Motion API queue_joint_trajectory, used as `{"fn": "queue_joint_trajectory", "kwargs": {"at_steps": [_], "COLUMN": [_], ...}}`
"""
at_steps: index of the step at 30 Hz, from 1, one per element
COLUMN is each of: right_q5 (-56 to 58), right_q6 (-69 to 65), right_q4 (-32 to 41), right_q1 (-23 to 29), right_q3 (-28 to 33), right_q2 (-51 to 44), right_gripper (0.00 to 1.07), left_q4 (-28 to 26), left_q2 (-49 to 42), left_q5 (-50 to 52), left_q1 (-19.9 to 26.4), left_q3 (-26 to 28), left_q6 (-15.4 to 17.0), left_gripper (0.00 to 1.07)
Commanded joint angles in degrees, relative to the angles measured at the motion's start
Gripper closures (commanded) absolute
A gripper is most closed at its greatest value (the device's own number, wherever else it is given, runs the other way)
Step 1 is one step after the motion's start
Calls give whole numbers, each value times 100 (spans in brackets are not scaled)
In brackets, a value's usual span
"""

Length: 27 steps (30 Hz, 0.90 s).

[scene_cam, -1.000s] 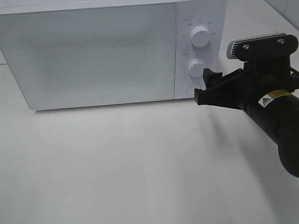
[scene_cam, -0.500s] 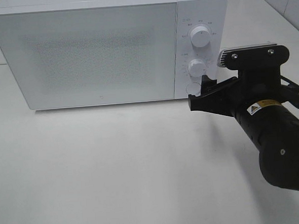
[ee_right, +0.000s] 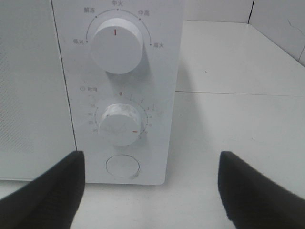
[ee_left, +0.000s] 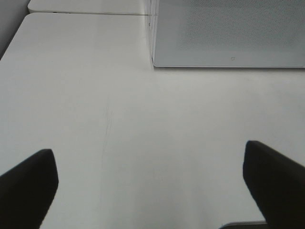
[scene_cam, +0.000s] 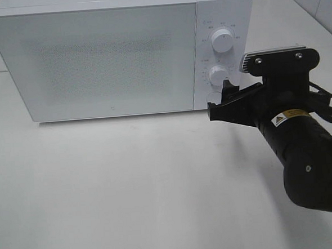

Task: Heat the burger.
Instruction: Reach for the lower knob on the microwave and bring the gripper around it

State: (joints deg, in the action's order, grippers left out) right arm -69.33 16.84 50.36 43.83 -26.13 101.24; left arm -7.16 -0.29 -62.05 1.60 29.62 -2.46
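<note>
The microwave stands at the far side of the tabletop with its door shut. The burger shows in no view. The right claw, jaws wide and holding nothing, hangs close in front of the control panel, level with the round button below the two dials. The left claw, also wide and empty, hovers over bare tabletop on the near left. Broad open surface lies in front of the door and to the microwave's right.
</note>
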Motion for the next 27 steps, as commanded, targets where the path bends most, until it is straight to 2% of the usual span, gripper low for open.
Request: {"fn": "queue_joint_trajectory", "kwargs": {"at_steps": [1,11,27], "right_q5": [-447,-441,-109], "right_q6": [17,-80,-103], "right_q4": [-178,-172,-493], "right_q1": [11,11,-435], "right_q3": [-178,-728,-1558], "right_q2": [264,647,1329], "right_gripper": [32,32,32], "left_q4": [0,0,0], "left_q2": [-92,-92,-92], "left_q5": [69,69,69], "left_q1": [11,11,11], "left_q3": [-6,-6,-6], "left_q6": [29,29,29], "left_gripper": [9,9,9]}}
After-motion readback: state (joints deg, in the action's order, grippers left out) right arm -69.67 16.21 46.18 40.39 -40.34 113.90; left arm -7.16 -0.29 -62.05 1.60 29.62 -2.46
